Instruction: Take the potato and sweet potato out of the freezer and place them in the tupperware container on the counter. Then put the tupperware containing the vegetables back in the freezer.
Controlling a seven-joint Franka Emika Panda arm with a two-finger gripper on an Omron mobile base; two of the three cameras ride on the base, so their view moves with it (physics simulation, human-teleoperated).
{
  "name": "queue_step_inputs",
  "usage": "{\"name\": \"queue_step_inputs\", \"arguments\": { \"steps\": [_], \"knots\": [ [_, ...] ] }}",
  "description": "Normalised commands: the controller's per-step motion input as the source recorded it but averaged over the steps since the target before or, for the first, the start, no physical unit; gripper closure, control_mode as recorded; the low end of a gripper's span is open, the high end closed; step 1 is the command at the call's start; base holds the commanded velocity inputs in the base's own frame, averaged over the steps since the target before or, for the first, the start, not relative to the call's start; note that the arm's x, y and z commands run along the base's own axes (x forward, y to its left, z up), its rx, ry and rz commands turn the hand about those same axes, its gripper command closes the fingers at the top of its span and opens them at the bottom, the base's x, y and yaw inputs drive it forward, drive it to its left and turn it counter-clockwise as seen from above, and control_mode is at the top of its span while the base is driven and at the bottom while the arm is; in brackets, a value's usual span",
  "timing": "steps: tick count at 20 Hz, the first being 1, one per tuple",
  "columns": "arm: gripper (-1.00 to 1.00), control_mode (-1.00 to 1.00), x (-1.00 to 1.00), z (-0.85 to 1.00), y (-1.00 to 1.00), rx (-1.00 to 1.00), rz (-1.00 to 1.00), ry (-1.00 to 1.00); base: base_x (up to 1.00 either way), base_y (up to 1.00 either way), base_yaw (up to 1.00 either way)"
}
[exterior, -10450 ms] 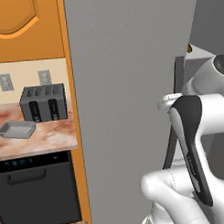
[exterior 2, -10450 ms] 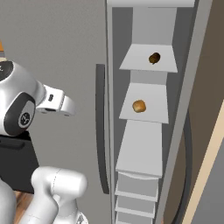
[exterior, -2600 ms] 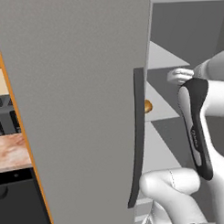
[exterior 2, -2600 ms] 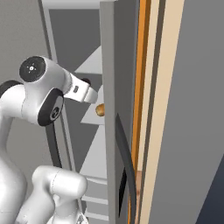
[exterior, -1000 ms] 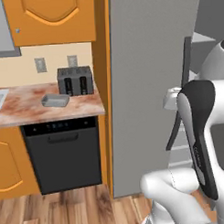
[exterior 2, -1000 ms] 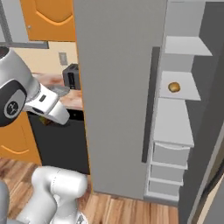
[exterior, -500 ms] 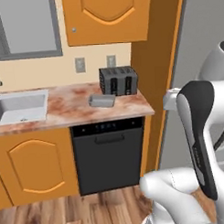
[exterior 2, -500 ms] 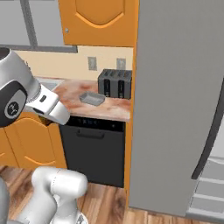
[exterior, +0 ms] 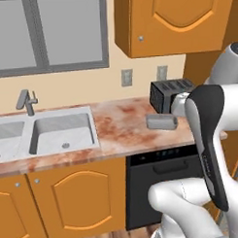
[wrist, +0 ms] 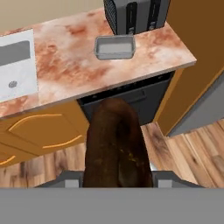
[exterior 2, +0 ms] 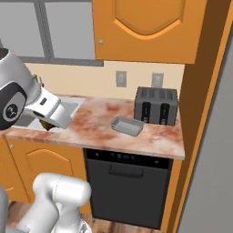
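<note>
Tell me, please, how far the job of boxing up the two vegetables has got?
Done: nothing shows in the container yet; it sits bare on the counter by the toaster. In hand: the claw is shut on the dark sweet potato, above the floor in front of the counter. Left: drop it in, add the potato, then take the container to the freezer.
</note>
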Motion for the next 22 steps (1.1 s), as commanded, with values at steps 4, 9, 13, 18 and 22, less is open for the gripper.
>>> {"name": "queue_step_inputs", "arguments": {
  "steps": [4,9,13,18,22],
  "knots": [
    [1.0,-1.0,0.43,-0.05,0.0,0.0,-0.03,0.04,0.46,0.12,-0.03],
    [1.0,-1.0,0.62,-0.32,-0.27,0.0,-0.04,0.03,0.0,0.0,0.0],
    [1.0,-1.0,0.57,-0.58,-0.55,0.0,0.0,0.01,0.0,0.0,0.0],
    [1.0,-1.0,0.6,-0.69,-0.57,0.0,0.0,0.0,0.0,0.0,0.0],
    [1.0,-1.0,0.68,-0.65,-0.46,0.0,0.14,0.0,0.0,0.0,0.0]
  ]
}}
